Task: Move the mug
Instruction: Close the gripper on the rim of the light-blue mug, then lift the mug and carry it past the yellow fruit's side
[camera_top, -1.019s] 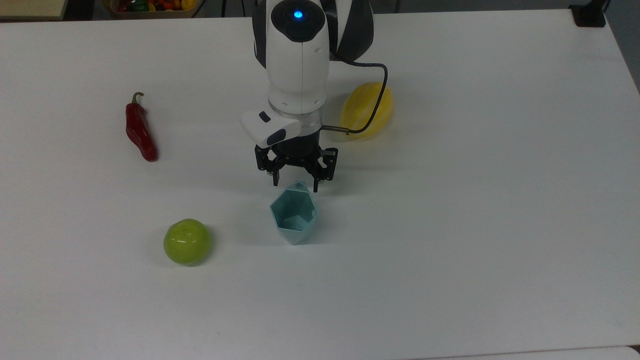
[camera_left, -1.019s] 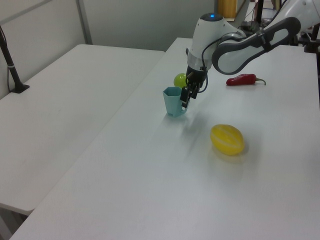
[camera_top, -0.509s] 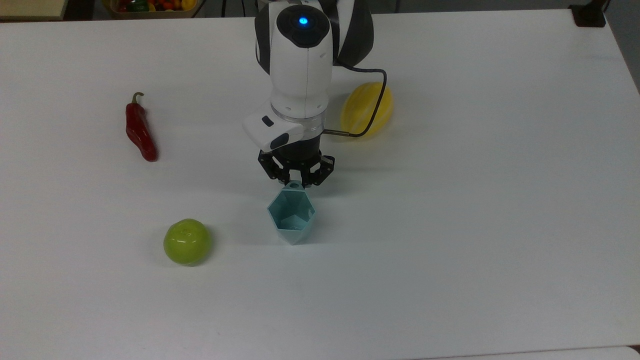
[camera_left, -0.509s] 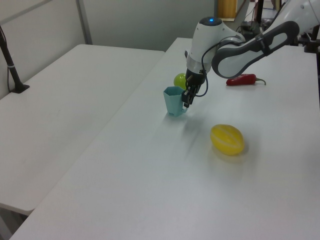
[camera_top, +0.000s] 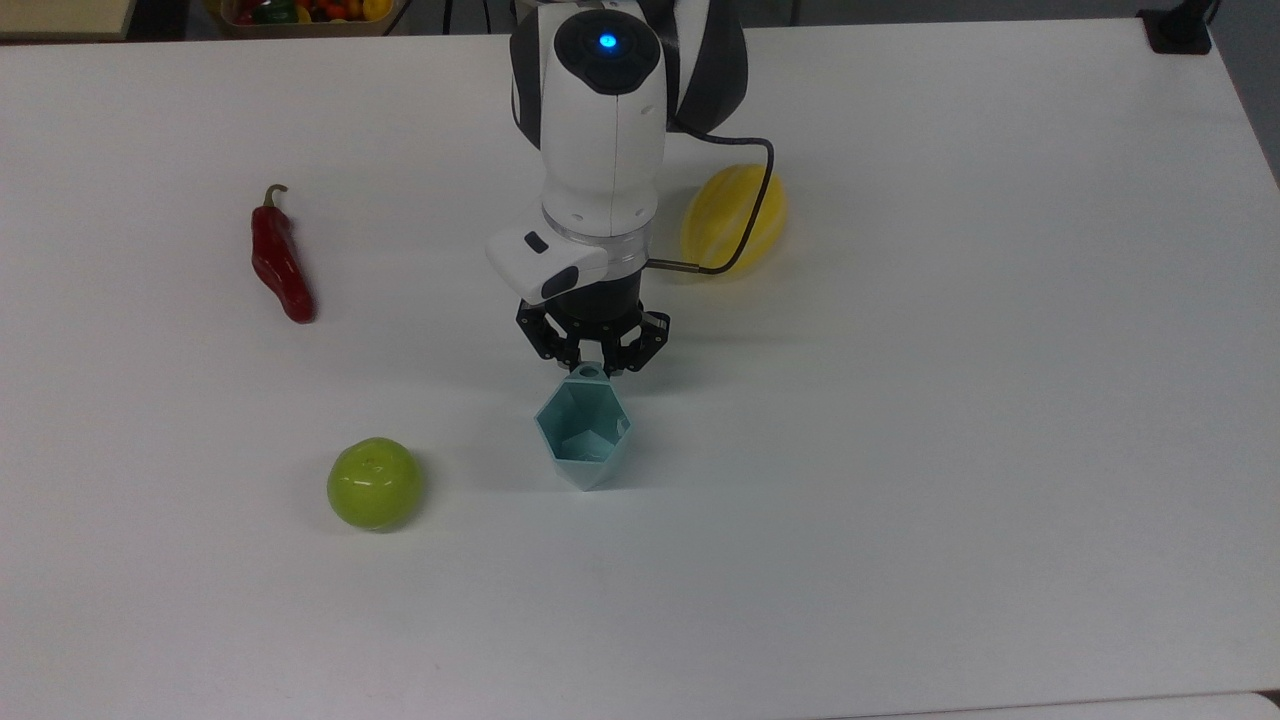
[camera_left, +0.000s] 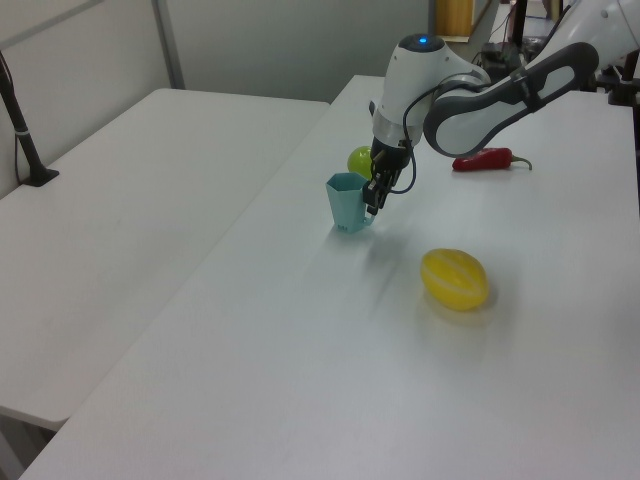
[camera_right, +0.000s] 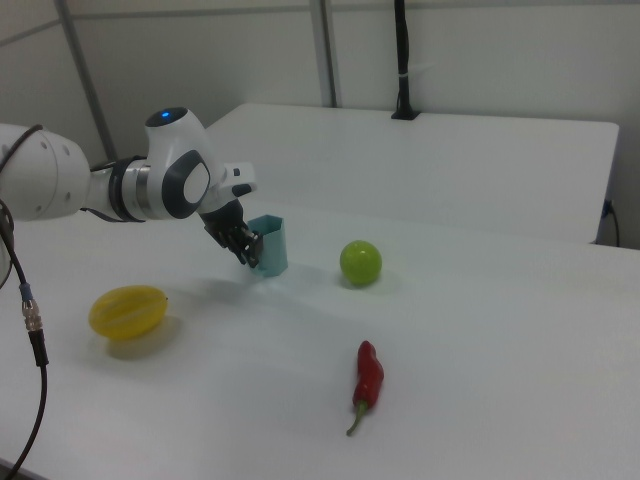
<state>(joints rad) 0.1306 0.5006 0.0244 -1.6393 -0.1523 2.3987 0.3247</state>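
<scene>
One mug (camera_top: 585, 436), one green apple (camera_top: 373, 483), one red chili (camera_top: 279, 260), one yellow melon (camera_top: 733, 220).

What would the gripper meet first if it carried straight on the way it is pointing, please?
The gripper points down and is shut on the mug at its handle tab, so the white table right beneath looks like the first contact.

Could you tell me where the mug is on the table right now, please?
In the top view, the mug stands upright near the table's middle, its handle at the gripper, with the green apple to the top view's left.
</scene>
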